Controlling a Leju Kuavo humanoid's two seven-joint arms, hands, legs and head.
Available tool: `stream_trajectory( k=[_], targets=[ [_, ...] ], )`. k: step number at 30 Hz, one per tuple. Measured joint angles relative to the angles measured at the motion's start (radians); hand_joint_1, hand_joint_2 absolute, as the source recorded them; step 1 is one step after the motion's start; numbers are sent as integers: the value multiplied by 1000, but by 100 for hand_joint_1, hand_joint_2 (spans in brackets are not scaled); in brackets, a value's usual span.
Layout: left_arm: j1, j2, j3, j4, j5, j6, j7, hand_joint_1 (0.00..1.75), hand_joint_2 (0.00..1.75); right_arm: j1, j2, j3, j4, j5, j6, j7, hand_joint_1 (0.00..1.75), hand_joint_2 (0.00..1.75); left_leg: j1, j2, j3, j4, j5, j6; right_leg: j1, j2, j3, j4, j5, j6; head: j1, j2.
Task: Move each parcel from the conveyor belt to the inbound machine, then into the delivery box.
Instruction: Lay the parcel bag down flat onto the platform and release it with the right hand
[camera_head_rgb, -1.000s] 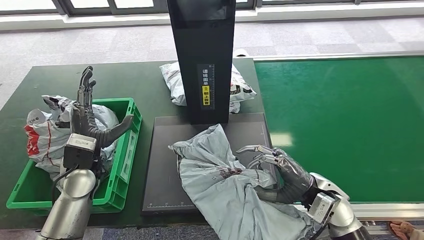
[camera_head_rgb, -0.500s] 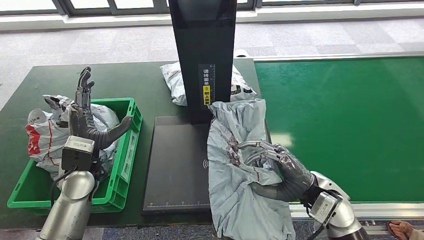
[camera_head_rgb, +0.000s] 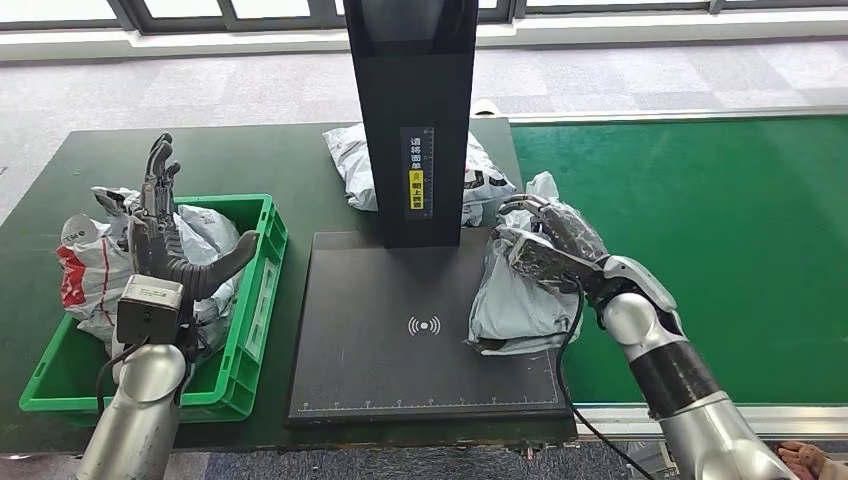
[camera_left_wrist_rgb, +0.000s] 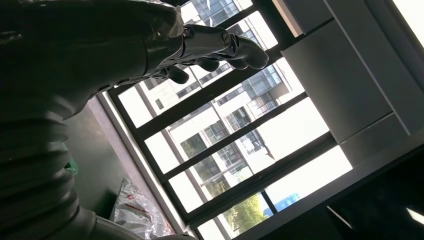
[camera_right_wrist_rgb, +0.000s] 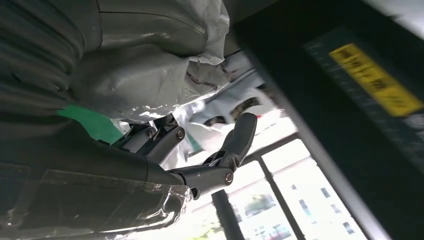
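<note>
My right hand (camera_head_rgb: 545, 240) has its fingers curled over the upper end of a grey parcel (camera_head_rgb: 520, 295), holding it where it lies on the right edge of the black inbound machine's scan plate (camera_head_rgb: 400, 340), partly hanging over toward the green conveyor belt (camera_head_rgb: 700, 240). From the right wrist view I see the same crumpled grey plastic (camera_right_wrist_rgb: 150, 80) pressed against the palm side of the hand (camera_right_wrist_rgb: 150, 165), with one finger stretched out past it toward the machine's black upright column (camera_right_wrist_rgb: 350, 125) and its yellow label. That column (camera_head_rgb: 412, 110) stands just to the left of my right hand, and another grey-and-white parcel (camera_head_rgb: 480, 175) lies behind it, just beyond my fingertips. My left hand (camera_head_rgb: 165, 235) is raised well away to the left, fingers upright and spread wide with the thumb out to the side, holding nothing; the left wrist view shows its fingers (camera_left_wrist_rgb: 220, 45) only loosely curved against the windows. Directly below and behind that hand sits the green delivery box (camera_head_rgb: 250, 300), with bagged parcels (camera_head_rgb: 90, 260) piled in it and spilling over its left rim. Everything rests on the dark green table (camera_head_rgb: 250, 160).
</note>
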Motion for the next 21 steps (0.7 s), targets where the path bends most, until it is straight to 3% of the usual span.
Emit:
stream_trajectory(
  k=[3, 8, 21],
  targets=[
    [-7, -5, -9, 6, 0, 6, 3, 0, 175, -101, 27, 44, 190, 39, -30, 23, 175, 175, 0, -2, -1, 0, 1, 0, 0, -2, 0, 0, 1, 0, 0, 0],
    [-16, -6, -19, 12, 8, 14, 8, 0, 175, -181, 69, 97, 381, 71, -57, 45, 175, 175, 0, -3, -1, 0, 1, 0, 0, -2, -1, 0, 1, 0, 0, 0],
    [-62, -6, -50, 34, 31, 13, 22, 0, 175, -240, 98, 167, 525, 72, -54, 52, 175, 175, 0, -4, -2, 1, 1, 0, 0, -4, -1, 0, 1, 0, 0, 0]
  ],
)
